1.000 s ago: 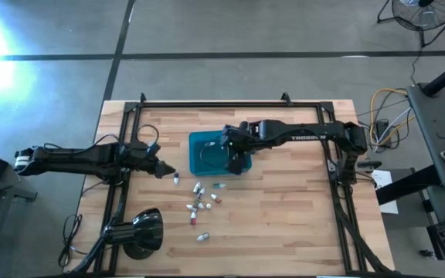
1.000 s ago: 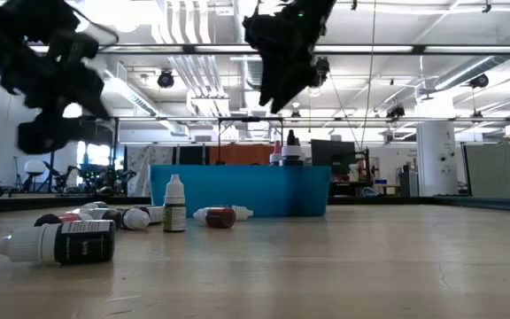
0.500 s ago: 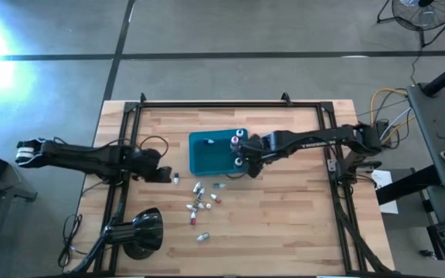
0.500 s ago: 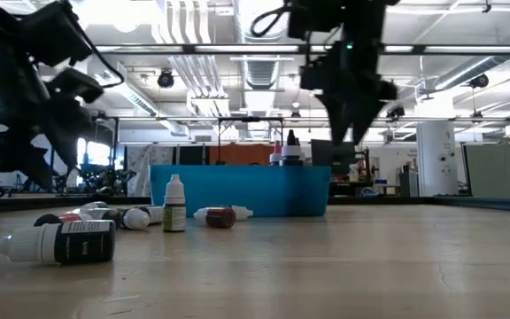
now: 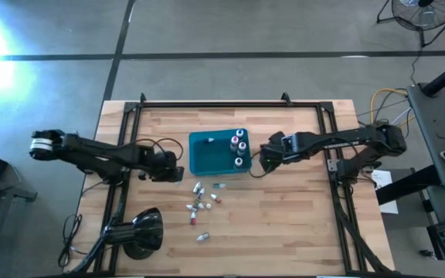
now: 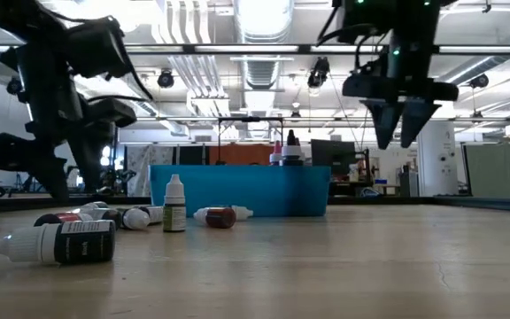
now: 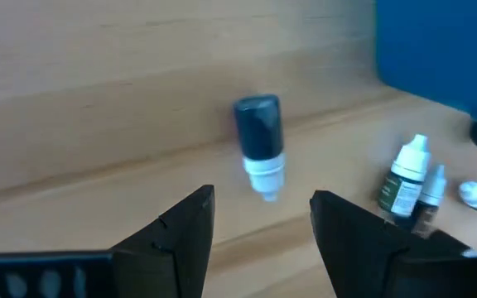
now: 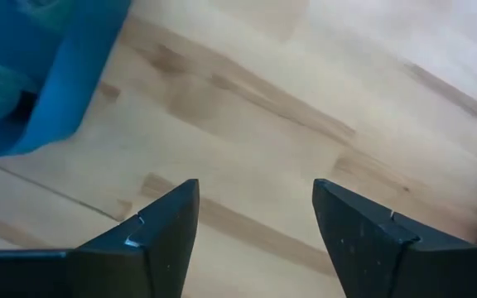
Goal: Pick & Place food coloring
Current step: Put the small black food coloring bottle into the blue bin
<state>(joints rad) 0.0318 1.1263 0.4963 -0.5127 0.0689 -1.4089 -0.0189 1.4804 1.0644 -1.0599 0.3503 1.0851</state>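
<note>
While four bottles point(image 5: 239, 147) stand in the teal bin point(image 5: 207, 154) | left gripper point(image 7: 259, 223), jaws spread, above a dark vial point(image 7: 259, 141) on the tabletop point(image 5: 300, 216) | right gripper point(image 8: 255, 219), jaws spread, empty, beside bin | loose bottles point(image 5: 201, 202) scattered below bin.

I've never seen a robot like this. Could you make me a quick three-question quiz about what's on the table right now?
1. True or false: the right pincer holds a bottle.
2. How many bottles stand inside the teal bin? A) none B) four C) seven
3. The dark bottle ahead of the left pincer: upright or lying down?

Key: 1 false, it is open and empty; 2 B; 3 lying down.
</note>
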